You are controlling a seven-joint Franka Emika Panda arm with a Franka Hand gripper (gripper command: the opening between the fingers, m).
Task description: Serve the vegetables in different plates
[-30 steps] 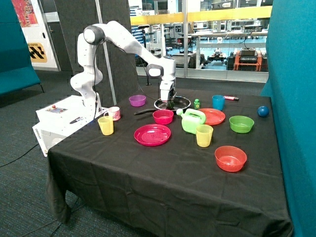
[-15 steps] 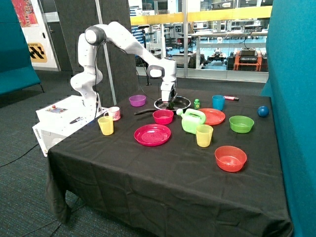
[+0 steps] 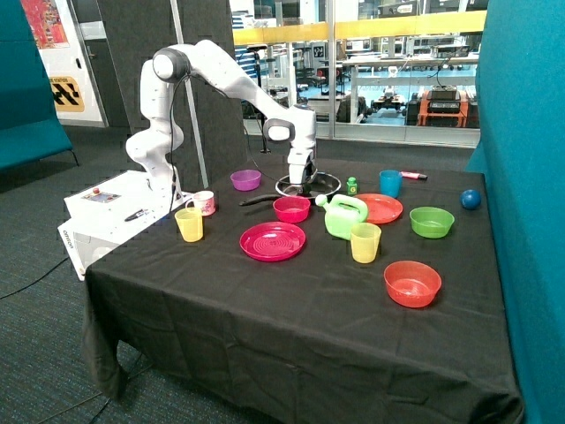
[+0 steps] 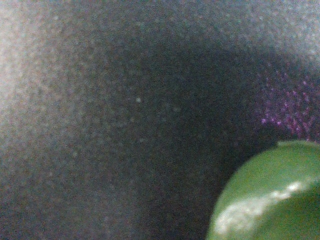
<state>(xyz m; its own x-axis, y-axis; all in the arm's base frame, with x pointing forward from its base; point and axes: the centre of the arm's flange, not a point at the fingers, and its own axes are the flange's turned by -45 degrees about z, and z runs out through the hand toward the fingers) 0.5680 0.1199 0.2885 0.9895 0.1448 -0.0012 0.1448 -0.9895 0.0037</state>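
Observation:
My gripper (image 3: 301, 183) reaches down into the black frying pan (image 3: 325, 184) at the back of the table. The wrist view is filled by the dark pan surface, with one green vegetable (image 4: 272, 200) very close to the camera. In the outside view the hand hides what lies in the pan. The magenta plate (image 3: 273, 241) lies in front of the pan, past a pink bowl, and shows nothing on it. The orange-red plate (image 3: 381, 208) lies beside the pan, behind the green watering can.
Around the pan stand a pink bowl (image 3: 291, 208), a purple bowl (image 3: 245, 179), a green watering can (image 3: 344, 216), a small green bottle (image 3: 351, 185) and a blue cup (image 3: 390, 183). Two yellow cups (image 3: 189, 224) (image 3: 365, 242), a green bowl (image 3: 432, 221) and a red bowl (image 3: 412, 283) sit nearer the front.
The wrist has shifted only slightly over the pan, seemingly a little downward. Nothing on the table has moved.

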